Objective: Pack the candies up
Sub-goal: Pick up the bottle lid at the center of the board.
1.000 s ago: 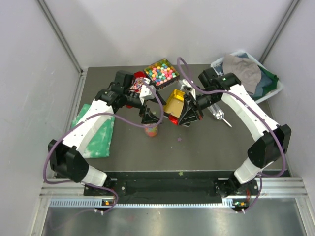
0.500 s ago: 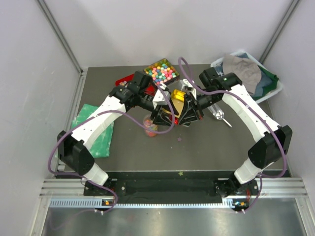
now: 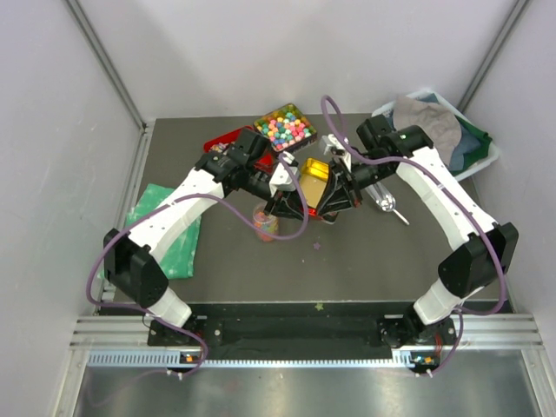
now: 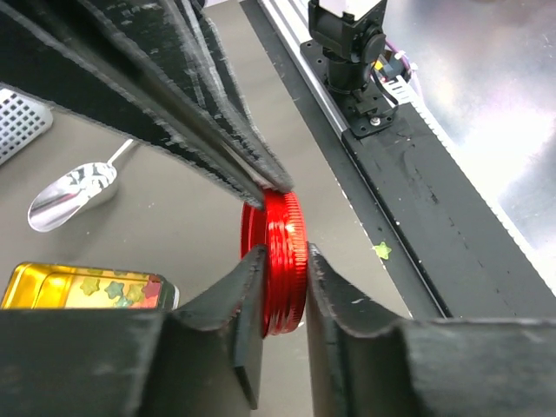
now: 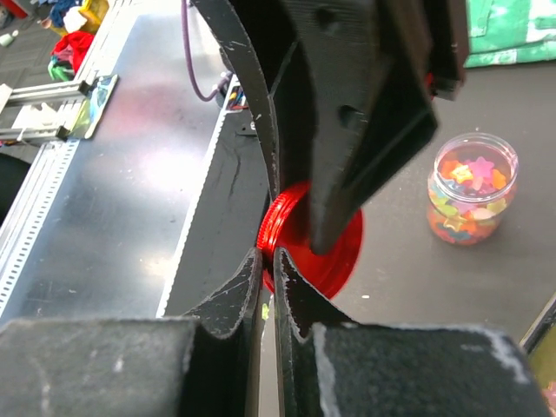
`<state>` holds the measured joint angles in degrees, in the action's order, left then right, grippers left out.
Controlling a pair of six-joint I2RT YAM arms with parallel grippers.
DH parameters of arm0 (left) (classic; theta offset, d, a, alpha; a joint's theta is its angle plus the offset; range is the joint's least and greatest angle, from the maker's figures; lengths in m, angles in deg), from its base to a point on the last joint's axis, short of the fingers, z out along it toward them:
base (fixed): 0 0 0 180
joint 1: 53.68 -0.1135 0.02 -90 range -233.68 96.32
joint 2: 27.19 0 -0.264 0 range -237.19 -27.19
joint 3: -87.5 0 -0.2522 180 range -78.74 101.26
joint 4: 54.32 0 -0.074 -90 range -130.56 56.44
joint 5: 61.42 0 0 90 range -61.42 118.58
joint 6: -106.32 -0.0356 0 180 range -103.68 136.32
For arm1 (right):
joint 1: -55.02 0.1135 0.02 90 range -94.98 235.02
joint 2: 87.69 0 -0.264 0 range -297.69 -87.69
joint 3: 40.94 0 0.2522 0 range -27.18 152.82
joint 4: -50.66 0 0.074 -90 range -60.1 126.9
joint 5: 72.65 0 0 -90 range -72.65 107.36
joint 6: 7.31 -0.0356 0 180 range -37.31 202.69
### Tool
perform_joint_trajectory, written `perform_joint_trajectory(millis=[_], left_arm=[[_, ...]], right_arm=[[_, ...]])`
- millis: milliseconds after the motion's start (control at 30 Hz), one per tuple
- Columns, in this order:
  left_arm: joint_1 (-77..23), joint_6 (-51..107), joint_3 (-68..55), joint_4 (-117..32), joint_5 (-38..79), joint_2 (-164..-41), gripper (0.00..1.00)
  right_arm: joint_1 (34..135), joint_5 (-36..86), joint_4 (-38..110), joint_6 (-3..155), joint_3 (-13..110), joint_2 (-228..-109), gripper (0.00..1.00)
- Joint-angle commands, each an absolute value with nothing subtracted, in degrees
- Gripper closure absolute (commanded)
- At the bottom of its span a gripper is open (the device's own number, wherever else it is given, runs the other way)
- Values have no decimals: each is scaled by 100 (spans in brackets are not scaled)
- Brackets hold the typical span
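Above the table (image 3: 365,261), left fingers (image 4: 243,304) and right fingers (image 5: 230,295) meet from opposite sides, both pinching the red lid (image 4: 282,252).

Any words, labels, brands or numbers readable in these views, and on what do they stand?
None can be read.
The green bag carries white marks, too blurred to tell whether they are text.
The red lid, the gold tin and the candy jar show no lettering.

Left claw (image 4: 282,265) hems right claw (image 5: 267,261) — red lid (image 4: 285,230) between
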<state>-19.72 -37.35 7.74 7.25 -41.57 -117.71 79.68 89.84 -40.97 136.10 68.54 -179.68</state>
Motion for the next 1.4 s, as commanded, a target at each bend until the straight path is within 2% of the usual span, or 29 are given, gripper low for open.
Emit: perform_joint_trajectory(millis=[0, 67, 167, 267, 300, 367, 400, 467, 500, 567, 600, 700, 833, 1000, 1200, 1367], left_arm=[[-1958, -3870, 950, 901, -4376, -11798, 75], [-1949, -3861, 968, 901, -4402, -11798, 76], [-1949, -3835, 959, 893, -4437, -11807, 77], [-1940, -3739, 950, 884, -4411, -11807, 83], [-1949, -3677, 942, 805, -4402, -11807, 83], [-1949, -3580, 898, 752, -4376, -11816, 85], [-1949, -3562, 880, 708, -4367, -11816, 85], [-1940, -3327, 819, 559, -4341, -11825, 85], [-1940, -3203, 801, 471, -4306, -11825, 84], [-1949, -2748, 731, 138, -4227, -11860, 85], [-1940, -2510, 696, -72, -4148, -11869, 85], [-1949, -1798, 564, -679, -4086, -11895, 85], [-1949, -392, 336, -1891, -3840, -11983, 86], [-1966, 1138, 159, -3237, -3576, -12176, 85], [-1984, 3009, 98, -4739, -3611, -12563, 85], [-1984, 4601, -43, -6049, -3997, -12853, 85]], right_arm=[[7849, 9162, -5557, 13859, 7143, -17884, 94], [7848, 9136, -5548, 13859, 7152, -17884, 94], [7840, 9118, -5539, 13859, 7196, -17936, 87], [7796, 9066, -5530, 13833, 7293, -17971, 72], [7770, 9048, -5530, 13824, 7354, -17963, 59], [7717, 9004, -5522, 13815, 7416, -17954, 48], [7656, 8987, -5530, 13797, 7433, -17945, 38], [7611, 8890, -5425, 13710, 7434, -17910, 31], [7594, 8820, -5225, 13553, 7364, -17832, 26], [7594, 8408, -4620, 13105, 7145, -17630, 22], [7594, 8171, -3642, 12416, 6726, -17246, 18], [7629, 6898, -2265, 11533, 5716, -16550, 8], [7988, 4824, -543, 11301, 4623, -15330, 7], [8454, 3427, -213, 11353, 3971, -14949, 4], [9043, 2300, -72, 11916, 3909, -14825, 3], [9220, 2008, 252, 12004, 3874, -14843, 2]])
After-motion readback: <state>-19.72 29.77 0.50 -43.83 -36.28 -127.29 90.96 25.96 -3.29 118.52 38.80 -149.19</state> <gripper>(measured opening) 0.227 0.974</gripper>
